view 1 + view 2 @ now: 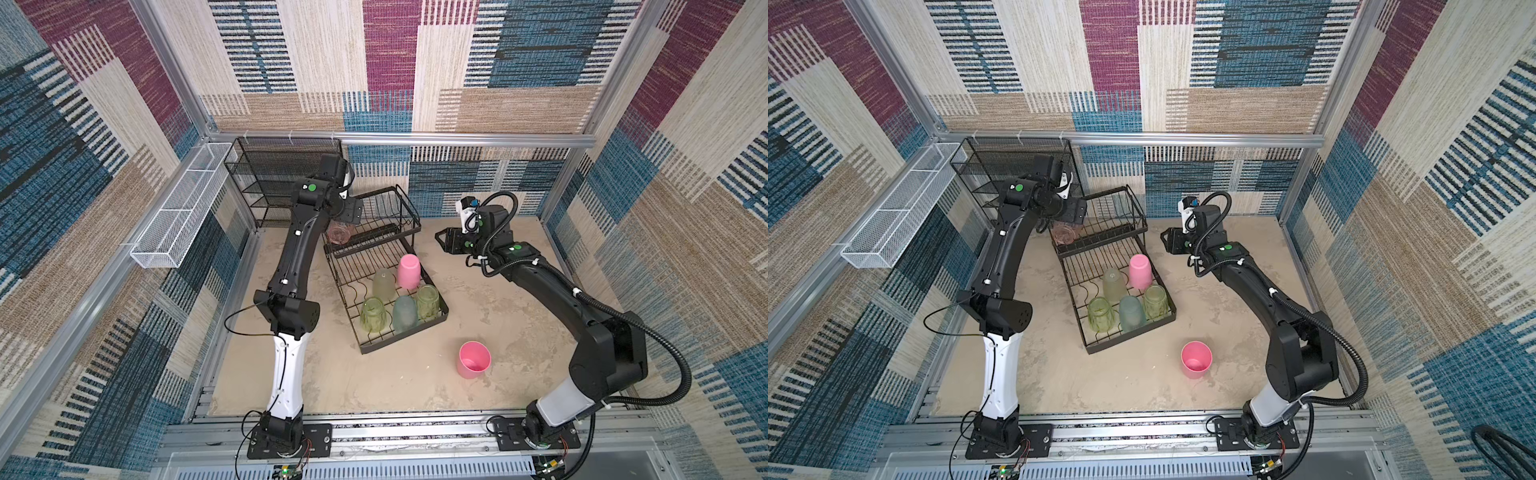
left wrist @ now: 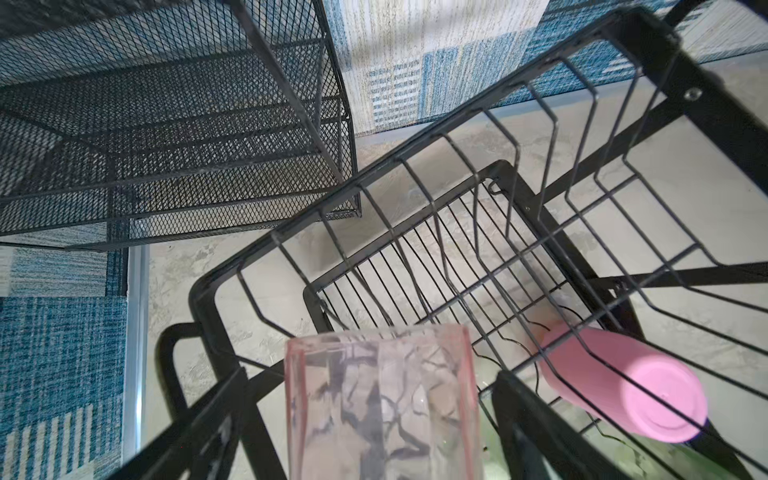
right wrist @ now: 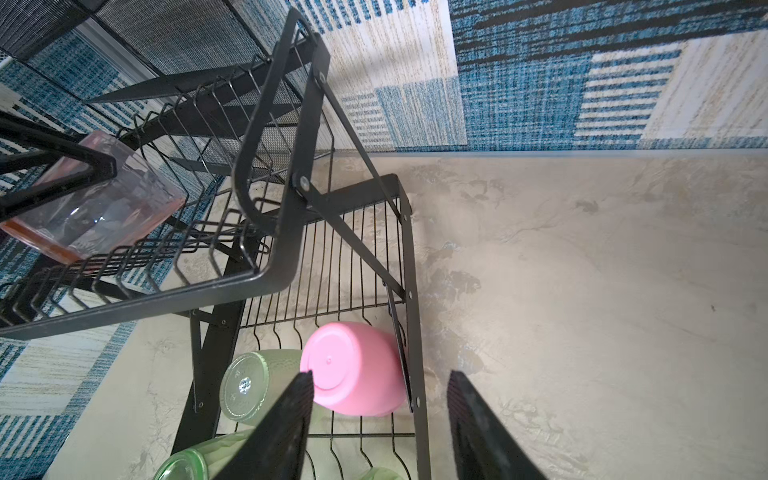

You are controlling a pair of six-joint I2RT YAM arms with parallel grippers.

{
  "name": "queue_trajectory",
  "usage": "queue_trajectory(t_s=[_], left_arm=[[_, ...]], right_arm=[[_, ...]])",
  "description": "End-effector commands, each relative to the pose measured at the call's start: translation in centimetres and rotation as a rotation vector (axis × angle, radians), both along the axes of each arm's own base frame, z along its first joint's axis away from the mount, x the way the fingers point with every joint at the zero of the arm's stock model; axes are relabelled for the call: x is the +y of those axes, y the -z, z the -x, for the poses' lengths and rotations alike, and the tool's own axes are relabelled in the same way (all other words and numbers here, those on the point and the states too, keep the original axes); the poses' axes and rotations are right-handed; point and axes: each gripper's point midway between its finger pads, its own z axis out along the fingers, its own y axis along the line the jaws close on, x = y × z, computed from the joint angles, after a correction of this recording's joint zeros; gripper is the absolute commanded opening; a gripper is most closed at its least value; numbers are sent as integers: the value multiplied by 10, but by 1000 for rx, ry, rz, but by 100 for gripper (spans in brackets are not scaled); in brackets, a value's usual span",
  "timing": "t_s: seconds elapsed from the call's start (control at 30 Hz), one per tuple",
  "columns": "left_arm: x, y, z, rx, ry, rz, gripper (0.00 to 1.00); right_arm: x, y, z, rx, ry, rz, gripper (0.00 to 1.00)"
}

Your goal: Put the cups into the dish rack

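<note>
Your left claw point(image 3: 50, 174) is spread wide around the translucent reddish-pink cup point(image 3: 104, 203), which is mouth-down at the upper basket tier of the dish rack point(image 1: 409, 212), probably so it drains. Can't tell if the rim is touching the wires. Your right claw point(image 3: 380, 419) is about half open with nothing in it, hovering just beside the rack's upper tier. Five cups sit upside down on the lower tier, including a solid pink cup point(image 1: 409, 271). Another pink cup point(image 1: 474, 360) stands upright on the table point(image 1: 519, 332), well apart from the rack.

No readable text, labels, brands, numbers or signs anywhere in view
</note>
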Motion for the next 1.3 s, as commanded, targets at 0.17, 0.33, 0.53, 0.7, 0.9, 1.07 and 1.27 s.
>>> queue_trajectory(t_s=[0.17,0.33,0.53,0.7,0.9,1.07,1.27], left_arm=[[-9,-41,12,-89,49,52,90],[-9,-59,25,-116,62,62,90],[-10,-69,41,-121,67,69,89],[-4,-63,64,-79,82,25,86],[-1,-42,102,-16,186,-82,85],[9,-32,110,-82,201,-167,86],[7,-23,97,-86,185,-192,87]], right_arm=[[2,-17,-5,-66,-4,0,55],[3,-29,-4,-109,-17,0,56],[13,-57,1,-225,-65,18,58],[26,-85,12,-346,-117,52,59],[41,-95,23,-415,-170,75,58],[50,-95,27,-413,-195,63,58],[55,-97,34,-412,-205,49,59]])
